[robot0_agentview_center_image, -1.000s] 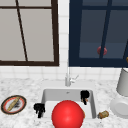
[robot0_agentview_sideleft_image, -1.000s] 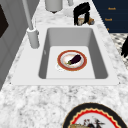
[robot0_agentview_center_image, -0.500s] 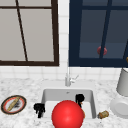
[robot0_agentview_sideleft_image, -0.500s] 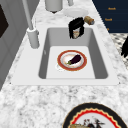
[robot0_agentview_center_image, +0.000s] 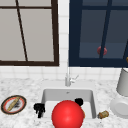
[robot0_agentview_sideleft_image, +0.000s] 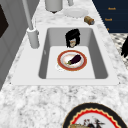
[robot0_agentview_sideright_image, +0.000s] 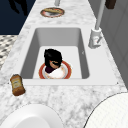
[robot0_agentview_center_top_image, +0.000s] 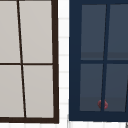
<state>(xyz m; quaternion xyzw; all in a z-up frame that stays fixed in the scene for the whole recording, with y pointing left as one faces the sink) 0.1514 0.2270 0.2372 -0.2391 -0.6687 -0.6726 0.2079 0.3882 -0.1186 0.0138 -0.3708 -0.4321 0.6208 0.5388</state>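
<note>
My right hand (robot0_agentview_sideleft_image: 72, 37) hangs low inside the sink (robot0_agentview_sideleft_image: 100, 60), at the far end of the basin, just above the far rim of the red-rimmed plate (robot0_agentview_sideleft_image: 72, 60) that lies on the sink floor. An eggplant (robot0_agentview_sideleft_image: 74, 59) lies on that plate, close in front of my fingers, and I cannot tell whether I touch it. The fingers point downward and look curled around something small and pale, though I cannot make out what it is, so I cannot say for sure whether the hand is pinching or merely bent. My left hand (robot0_agentview_center_image: 39, 109) hovers off the table, in front of its front edge, fingers hanging loosely down, holding nothing. In the front view a large red ball (robot0_agentview_center_image: 67, 115) hides the front middle part of the basin. The faucet (robot0_agentview_sideleft_image: 32, 32) stands at the back rim, and a small brown bottle (robot0_agentview_sideright_image: 17, 84) lies on the table beside the sink, near a white plate (robot0_agentview_sideright_image: 27, 117). The risk I see: coming down off centre, my fingers could press the plate's rim and tip or slide it, rolling the eggplant off; the smooth, rounded eggplant could also slip from a shallow pinch.
</note>
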